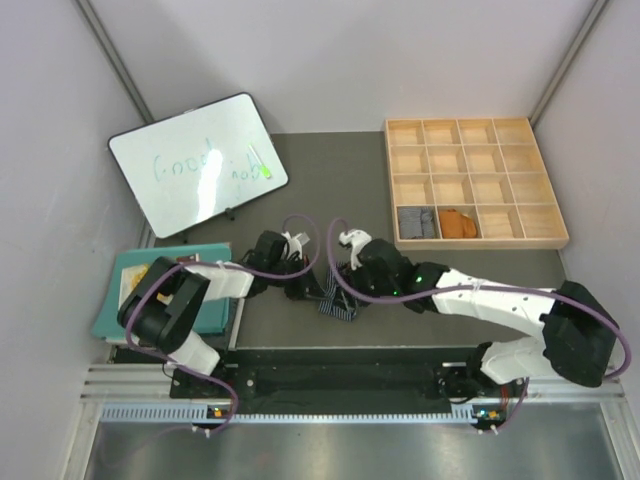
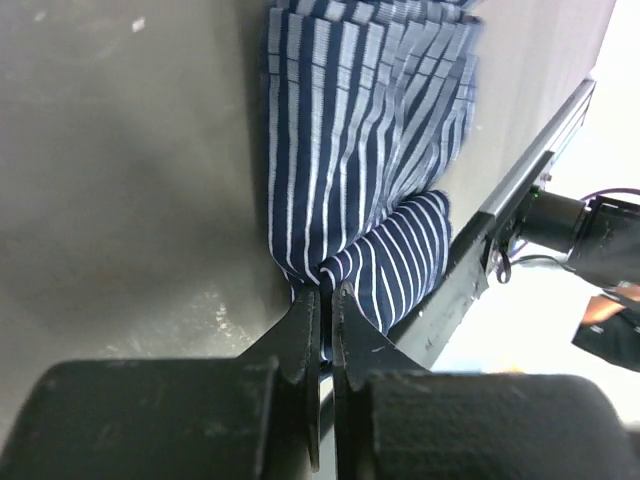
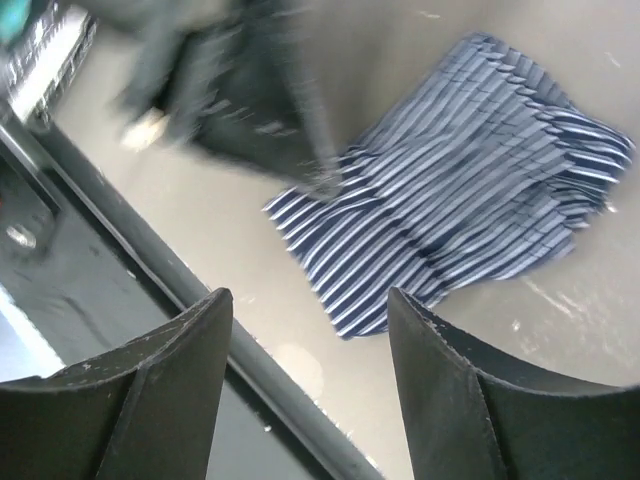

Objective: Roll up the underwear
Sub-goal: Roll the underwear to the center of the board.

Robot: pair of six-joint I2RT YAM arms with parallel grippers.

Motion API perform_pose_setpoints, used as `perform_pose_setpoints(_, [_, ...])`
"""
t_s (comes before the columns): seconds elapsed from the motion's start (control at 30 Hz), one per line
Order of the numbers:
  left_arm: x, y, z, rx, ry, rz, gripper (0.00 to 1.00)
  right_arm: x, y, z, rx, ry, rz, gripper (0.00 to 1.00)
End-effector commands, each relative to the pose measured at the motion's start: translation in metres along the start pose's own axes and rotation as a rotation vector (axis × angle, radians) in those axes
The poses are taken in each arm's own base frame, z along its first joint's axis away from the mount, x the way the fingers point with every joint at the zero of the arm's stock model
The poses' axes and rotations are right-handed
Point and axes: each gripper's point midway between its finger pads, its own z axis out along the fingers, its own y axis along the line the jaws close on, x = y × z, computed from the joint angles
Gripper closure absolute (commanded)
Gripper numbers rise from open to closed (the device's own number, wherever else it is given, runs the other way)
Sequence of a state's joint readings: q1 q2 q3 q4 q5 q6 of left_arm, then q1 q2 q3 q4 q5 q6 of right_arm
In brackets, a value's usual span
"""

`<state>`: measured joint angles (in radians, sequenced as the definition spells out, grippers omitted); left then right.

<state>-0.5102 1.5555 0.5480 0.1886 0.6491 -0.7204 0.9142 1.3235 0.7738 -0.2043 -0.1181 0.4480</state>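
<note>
A dark navy white-striped pair of underwear (image 1: 338,305) lies on the grey table near the front edge, between the two arms. In the left wrist view my left gripper (image 2: 326,292) is shut on a corner of the navy underwear (image 2: 360,160), pinching a fold of cloth. My right gripper (image 3: 310,300) hangs open just above the navy underwear (image 3: 450,210), with nothing between its fingers. A grey pinstriped pair (image 1: 415,221) and a rust-orange pair (image 1: 459,223) sit rolled in neighbouring compartments of the wooden tray (image 1: 545,190).
A whiteboard (image 1: 197,163) leans at the back left. A teal cloth mat (image 1: 118,290) with a book lies at the left, under the left arm. The table's metal front rail (image 1: 350,352) runs close beside the navy pair.
</note>
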Motion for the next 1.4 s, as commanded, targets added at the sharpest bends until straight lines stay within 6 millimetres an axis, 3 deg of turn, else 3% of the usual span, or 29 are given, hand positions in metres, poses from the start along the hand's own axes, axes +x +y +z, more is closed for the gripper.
perform_pose_setpoints(0.0, [0.026,0.006,-0.003,-0.001,0.175,-0.121,1.0,-0.008,0.002,0.004,0.154,-0.126,-0.342,0.37])
perform_pose_setpoints(0.13, [0.027,0.01,-0.005,-0.018,0.198,-0.166,1.0,0.003,0.017,0.011,0.165,-0.171,-0.475,0.37])
perform_pose_setpoints(0.53, [0.025,0.015,-0.008,-0.033,0.22,-0.193,1.0,0.04,0.032,0.031,0.106,-0.115,-0.65,0.37])
perform_pose_setpoints(0.87, [0.022,0.011,-0.009,-0.022,0.219,-0.18,1.0,0.072,0.003,0.055,0.195,0.02,-0.657,0.39])
perform_pose_setpoints(1.1, [0.022,0.004,-0.009,0.018,0.224,-0.171,1.0,0.083,-0.021,0.06,0.21,0.102,-0.568,0.74])
perform_pose_setpoints(1.17, [0.016,0.003,-0.011,0.007,0.192,-0.142,0.89,0.086,-0.013,0.057,0.137,0.118,-0.543,0.86])
perform_pose_setpoints(1.2, [0.014,0.004,-0.012,-0.005,0.181,-0.134,0.81,0.085,-0.008,0.056,0.112,0.113,-0.523,0.91])
perform_pose_setpoints(1.23, [0.009,0.01,-0.014,-0.041,0.148,-0.122,0.65,0.087,0.0,0.051,0.057,0.128,-0.503,0.98])
perform_pose_setpoints(1.3, [-0.001,0.007,-0.021,-0.051,0.085,-0.081,0.54,0.088,0.003,0.045,0.015,0.162,-0.436,1.0])
perform_pose_setpoints(1.37, [-0.012,0.01,-0.032,-0.085,-0.004,-0.047,0.45,0.087,0.021,0.038,-0.089,0.195,-0.386,1.0])
